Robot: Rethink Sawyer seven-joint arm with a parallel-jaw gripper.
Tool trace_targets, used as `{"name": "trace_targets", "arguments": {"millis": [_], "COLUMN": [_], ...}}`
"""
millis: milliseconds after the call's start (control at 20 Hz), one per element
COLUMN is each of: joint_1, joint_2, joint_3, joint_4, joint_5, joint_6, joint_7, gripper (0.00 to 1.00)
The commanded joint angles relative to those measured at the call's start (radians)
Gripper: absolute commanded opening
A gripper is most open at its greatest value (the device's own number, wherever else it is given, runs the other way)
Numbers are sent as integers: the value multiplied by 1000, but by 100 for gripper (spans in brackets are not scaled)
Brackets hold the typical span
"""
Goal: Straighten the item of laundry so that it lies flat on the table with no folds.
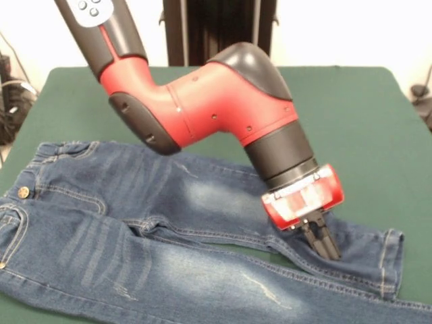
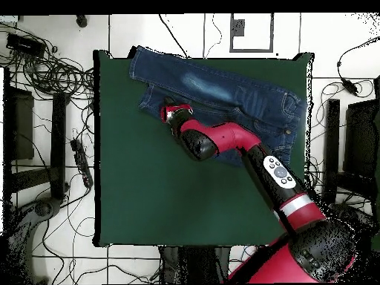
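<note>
On the green table a small pair of blue jeans is spread out, front side up, with the waistband at the left of the front view and the two legs stretched toward the right. From overhead, the jeans are seen along one edge of the table, away from the robot's base, with one leg running partly over that edge. A narrow strip of green is left showing between the legs. The red and black arm is bent down over the far leg, and the gripper is set against the denim near the cuff. Its dark fingers are pressed close together, with no cloth seen gripped between them.
</note>
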State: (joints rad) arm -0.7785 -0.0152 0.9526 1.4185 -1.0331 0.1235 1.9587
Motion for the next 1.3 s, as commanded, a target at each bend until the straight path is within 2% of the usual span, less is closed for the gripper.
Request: {"name": "trace_targets", "arguments": {"millis": [50,550,850,1050,1200,1300], "joint_1": [6,8,63,103,114,103], "joint_2": [114,110,22,-2,1,6], "joint_3": [40,48,8,-12,-7,13], "joint_4": [9,3,-8,-49,-71,-64], "joint_5": [-85,-58,101,169,182,170], "joint_6": [67,119,355,455,460,418], "joint_7": [-277,-293,-279,-260,-258,-262], "gripper": [0,0,0,0,0,0]}}
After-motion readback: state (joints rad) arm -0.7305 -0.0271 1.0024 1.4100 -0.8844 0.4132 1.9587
